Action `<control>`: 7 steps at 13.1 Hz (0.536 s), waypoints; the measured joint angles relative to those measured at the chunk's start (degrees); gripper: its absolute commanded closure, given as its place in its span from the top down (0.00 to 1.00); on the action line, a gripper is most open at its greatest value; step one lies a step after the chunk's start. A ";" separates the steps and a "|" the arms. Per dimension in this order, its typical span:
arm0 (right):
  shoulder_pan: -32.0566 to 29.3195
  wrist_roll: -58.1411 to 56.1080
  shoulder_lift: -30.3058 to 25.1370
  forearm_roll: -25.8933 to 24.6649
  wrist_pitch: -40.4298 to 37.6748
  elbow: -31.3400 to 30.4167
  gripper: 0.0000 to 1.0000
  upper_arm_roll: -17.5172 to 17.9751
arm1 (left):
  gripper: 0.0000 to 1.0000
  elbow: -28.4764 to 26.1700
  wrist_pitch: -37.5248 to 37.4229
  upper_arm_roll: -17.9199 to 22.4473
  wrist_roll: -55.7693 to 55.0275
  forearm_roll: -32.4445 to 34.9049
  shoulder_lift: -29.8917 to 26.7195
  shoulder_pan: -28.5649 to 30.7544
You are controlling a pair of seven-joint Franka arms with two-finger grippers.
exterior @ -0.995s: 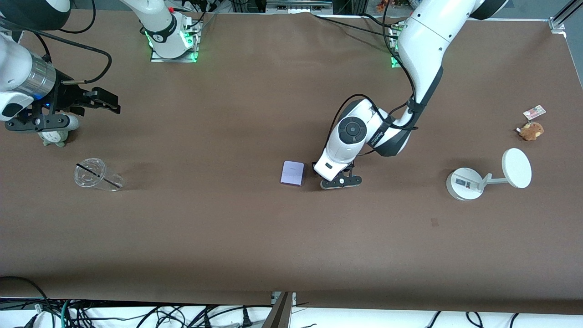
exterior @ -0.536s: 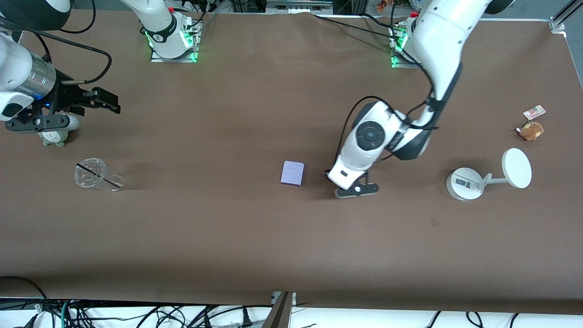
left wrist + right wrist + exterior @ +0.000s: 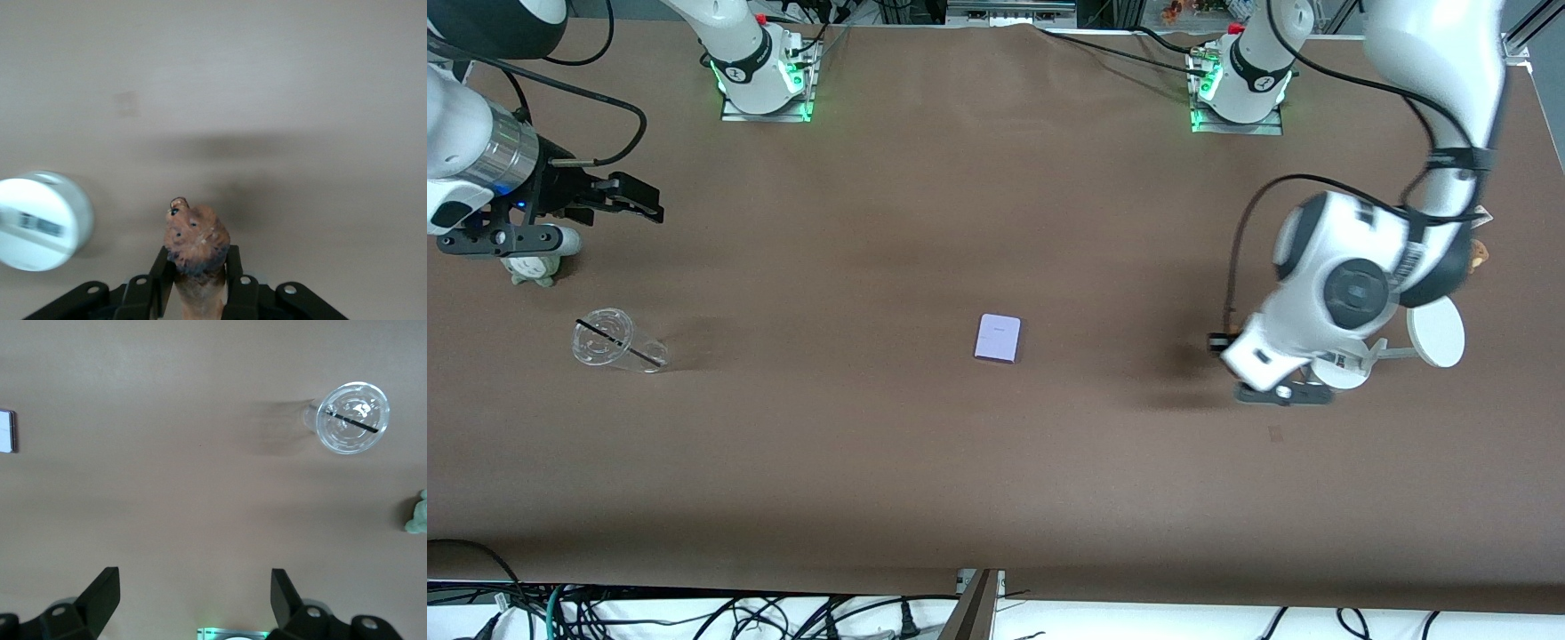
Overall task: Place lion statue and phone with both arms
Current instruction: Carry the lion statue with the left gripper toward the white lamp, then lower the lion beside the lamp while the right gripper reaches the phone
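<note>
The lion statue (image 3: 197, 235), reddish-brown with a dark band, shows in the left wrist view, and my left gripper (image 3: 197, 261) is shut on it. In the front view the left gripper (image 3: 1282, 392) hangs over the table beside the white stand's base, and the hand hides the statue. The phone (image 3: 998, 338), a flat pale lavender rectangle, lies alone mid-table; its edge also shows in the right wrist view, phone (image 3: 6, 431). My right gripper (image 3: 628, 197) waits open and empty in the air at the right arm's end, its wide-apart jaws plain in the right wrist view (image 3: 193, 581).
A white stand (image 3: 1436, 329) with a disc sits at the left arm's end, its round base (image 3: 41, 221) close to the left gripper. A tan plush (image 3: 1480, 254) peeks past the left arm. A clear cup (image 3: 617, 340) stands upright near a grey-green plush (image 3: 535, 267).
The left arm has swung from beside the phone toward its own end of the table, carrying the lion statue. The phone and the right arm have not moved.
</note>
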 measured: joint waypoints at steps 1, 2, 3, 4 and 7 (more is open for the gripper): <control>1.58 2.29 0.10 0.01 0.06 0.12 1.00 0.04 | 0.11 -0.93 0.18 0.00 1.97 0.00 0.39 1.97; 3.56 4.66 0.49 0.01 0.17 0.54 1.00 0.12 | 0.12 -2.14 1.01 0.00 3.51 0.00 0.97 3.08; 5.77 7.02 1.30 0.02 0.32 1.25 1.00 0.21 | 0.12 -3.75 2.97 0.04 4.85 0.01 1.50 3.49; 8.14 9.72 2.57 0.03 0.52 2.29 1.00 0.28 | 0.12 -5.70 6.19 0.15 6.64 0.06 1.95 4.07; 14.83 17.62 8.64 0.04 2.01 7.35 1.00 0.45 | 0.13 -12.93 18.19 0.14 11.65 0.07 2.73 7.87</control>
